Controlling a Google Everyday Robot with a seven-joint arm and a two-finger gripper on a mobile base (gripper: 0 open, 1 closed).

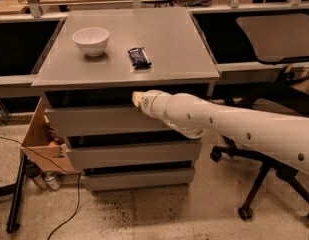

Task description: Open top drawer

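Observation:
The top drawer [94,120] is the uppermost of three grey flat-fronted drawers in a grey cabinet. A dark gap runs between its top edge and the cabinet top. My gripper [136,98] is at the end of the white arm [219,121], which reaches in from the right. The gripper sits in that gap at the drawer's upper edge, right of the middle. Its tip is partly hidden in the shadow. The two lower drawers [134,155] sit stepped below.
A white bowl [91,40] and a dark snack packet [139,57] lie on the cabinet top [169,39]. An open cardboard box [41,144] stands against the cabinet's left side, with cans [46,180], a cable and a black stand leg nearby. An office chair [274,39] is at the right.

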